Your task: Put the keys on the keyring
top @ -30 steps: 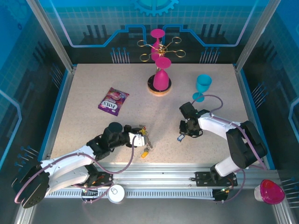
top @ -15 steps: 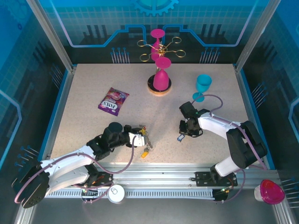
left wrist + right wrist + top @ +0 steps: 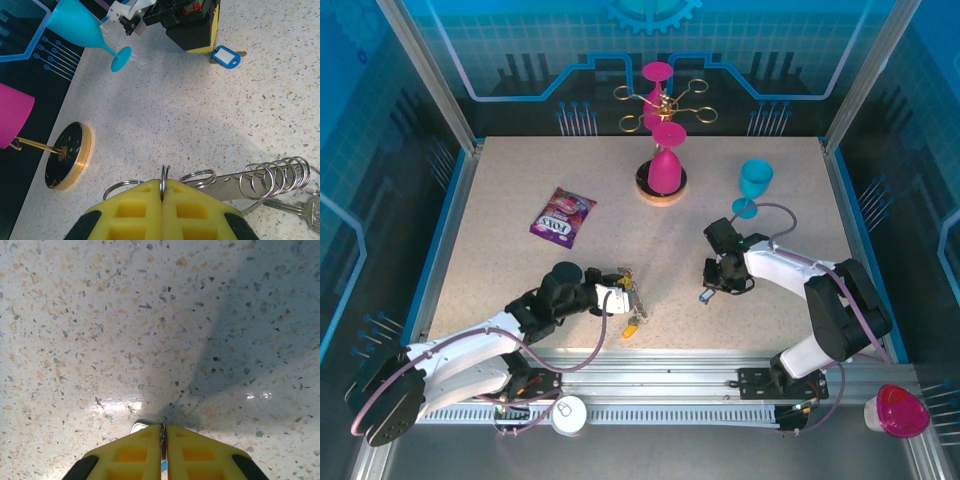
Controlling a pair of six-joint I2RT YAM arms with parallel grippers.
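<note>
1. Left gripper [image 3: 162,194]: I observed both yellow pads pressed together on a thin steel ring of the keyring [image 3: 260,179]. The ring stood upright between the pads. The rest of the keyring, a flat metal bar carrying a row of small rings, was held up off the table [image 3: 200,115], reaching out to the right from the pads. A silver key [image 3: 302,210] rested at its far end.

2. Right gripper [image 3: 162,436]: I observed its pads closed on a thin metal edge, with a speck of blue showing below it. In the left wrist view, the blue-tagged key [image 3: 226,56] lay on the table directly at this gripper's fingertips. I took the gripped part to belong to that key.

3. Task items, top view: the keyring was held near the front edge of the table, left of centre. The yellow-tagged key [image 3: 632,326] lay just below it. The blue-tagged key was well apart, to the right.

4. I could not locate a red tag.
</note>
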